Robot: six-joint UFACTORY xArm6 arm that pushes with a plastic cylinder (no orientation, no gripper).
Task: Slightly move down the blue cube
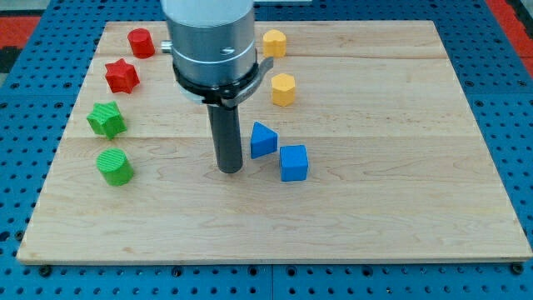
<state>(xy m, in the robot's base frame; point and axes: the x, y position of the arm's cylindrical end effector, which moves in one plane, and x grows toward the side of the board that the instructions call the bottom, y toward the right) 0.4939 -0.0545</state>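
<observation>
The blue cube (294,162) sits on the wooden board (400,208) just right of the middle. A blue triangular block (263,139) lies right beside it, up and to the left. My tip (229,169) is on the board to the left of both blue blocks, a short gap from the triangular block and farther from the cube. The arm's grey body hangs over the board's top middle.
A red cylinder (141,42) and a red star (122,76) lie at the top left. A green star (107,119) and a green cylinder (114,166) lie at the left. A yellow hexagonal block and a yellow heart-shaped block lie at the top middle.
</observation>
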